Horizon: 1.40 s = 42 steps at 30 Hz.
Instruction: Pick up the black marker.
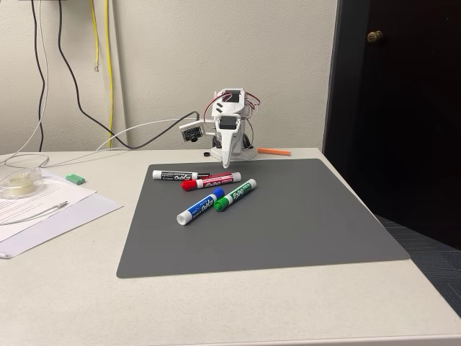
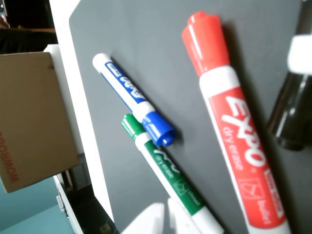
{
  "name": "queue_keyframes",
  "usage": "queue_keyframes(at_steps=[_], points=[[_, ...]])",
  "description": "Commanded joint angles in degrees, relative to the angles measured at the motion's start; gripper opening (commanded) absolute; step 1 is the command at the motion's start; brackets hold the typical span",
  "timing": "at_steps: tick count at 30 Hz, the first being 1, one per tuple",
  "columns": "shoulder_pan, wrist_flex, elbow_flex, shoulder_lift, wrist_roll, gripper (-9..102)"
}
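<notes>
4 markers on grey mat (image 1: pixel 288 223)

My tabletop (image 1: pixel 65 288) is pale, and a dark grey mat (image 1: pixel 288 223) covers its middle. Papers (image 1: pixel 43 209), a clear tape roll (image 1: pixel 18 182), a small green piece (image 1: pixel 75 178) and an orange strip (image 1: pixel 274 151) lie on it directly.

The white arm (image 1: pixel 229 122) stands folded, with its gripper (image 1: pixel 227 163) pointing straight down. The fingers look closed to a narrow tip and hold nothing.
</notes>
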Motion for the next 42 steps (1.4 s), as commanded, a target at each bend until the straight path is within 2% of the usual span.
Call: queue_keyframes(at_steps=[1,30,35,38,42], points=[[-0.26,0.09,-0.26,0.35,0.18,0],[0.26,-0.97,-0.35,0.26,-1.05,0],[4.31,-3.25,-6.24,-0.09,7.38,4],[6.59,-7.65,-12.74,-10.99,10.81,4],[8.26,-3.34,-31.03,-32.43,14.94,6]])
